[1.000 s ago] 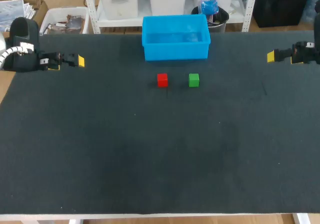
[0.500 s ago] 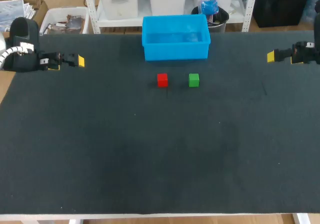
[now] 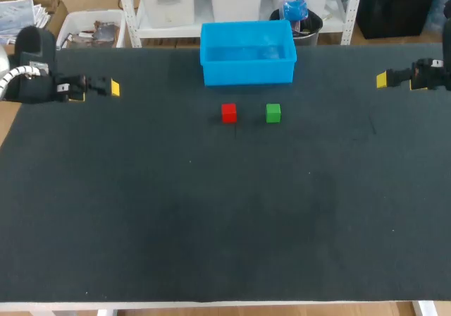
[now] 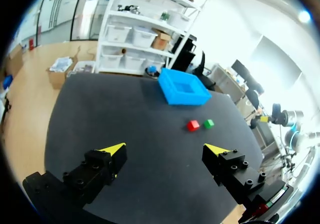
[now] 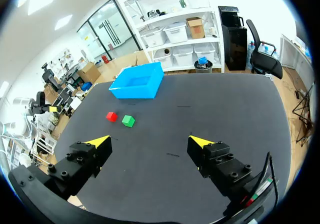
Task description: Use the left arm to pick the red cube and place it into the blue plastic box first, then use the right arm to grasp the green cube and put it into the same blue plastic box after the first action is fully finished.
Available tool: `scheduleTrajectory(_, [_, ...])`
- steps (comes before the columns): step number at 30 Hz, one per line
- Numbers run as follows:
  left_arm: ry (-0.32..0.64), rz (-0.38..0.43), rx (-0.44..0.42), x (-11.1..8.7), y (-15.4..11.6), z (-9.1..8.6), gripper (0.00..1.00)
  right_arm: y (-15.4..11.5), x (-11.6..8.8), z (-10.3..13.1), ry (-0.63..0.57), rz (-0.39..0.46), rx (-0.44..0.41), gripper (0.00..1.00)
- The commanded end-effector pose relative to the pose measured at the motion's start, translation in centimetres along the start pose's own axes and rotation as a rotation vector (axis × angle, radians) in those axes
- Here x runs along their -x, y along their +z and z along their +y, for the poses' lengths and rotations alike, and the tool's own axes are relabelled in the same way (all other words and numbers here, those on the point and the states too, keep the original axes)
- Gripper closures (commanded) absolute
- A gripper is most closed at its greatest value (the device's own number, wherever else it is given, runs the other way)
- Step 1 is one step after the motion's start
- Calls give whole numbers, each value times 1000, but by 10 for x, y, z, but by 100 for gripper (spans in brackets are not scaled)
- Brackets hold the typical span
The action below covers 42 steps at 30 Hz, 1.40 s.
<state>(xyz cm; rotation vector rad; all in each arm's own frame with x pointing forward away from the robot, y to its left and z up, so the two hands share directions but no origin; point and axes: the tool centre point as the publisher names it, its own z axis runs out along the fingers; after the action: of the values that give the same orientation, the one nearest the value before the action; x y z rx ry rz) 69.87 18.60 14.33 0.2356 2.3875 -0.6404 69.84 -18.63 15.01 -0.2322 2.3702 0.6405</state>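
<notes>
Left gripper (image 4: 167, 148) barely shifted; spread wide, red cube (image 4: 193, 126) far ahead, untouched.

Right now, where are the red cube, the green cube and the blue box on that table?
red cube (image 3: 229, 112), head view, the middle of the cube.
green cube (image 3: 273, 113), head view, the middle of the cube.
blue box (image 3: 248, 72), head view, its front wall.

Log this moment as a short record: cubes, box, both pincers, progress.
red cube: on the table, before the blue box
green cube: beside the red cube, apart from it
blue box: no cube inside
left pincer: open, empty, far from the cubes
right pincer: open, empty, far from the cubes
progress: nothing picked yet
</notes>
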Motion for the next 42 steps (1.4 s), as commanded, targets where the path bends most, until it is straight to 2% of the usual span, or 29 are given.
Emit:
scheduleTrajectory(1, [17,109,154,13,16,-14,0,1,0,0,0,1,-3,0])
scheduleTrajectory(5, [43,151,255,20,26,-27,0,1,0,0,0,1,-3,0])
scheduleTrajectory(9, [44,181,291,20,35,-36,0,1,0,0,0,1,-3,0])
scheduleTrajectory(12, [12,201,280,18,37,-37,0,1,0,0,0,1,-3,0])
scheduleTrajectory(40, [12,201,280,18,37,-37,0,1,0,0,0,1,-3,0])
scheduleTrajectory(42, [48,228,300,21,47,-48,0,1,0,0,0,1,-3,0])
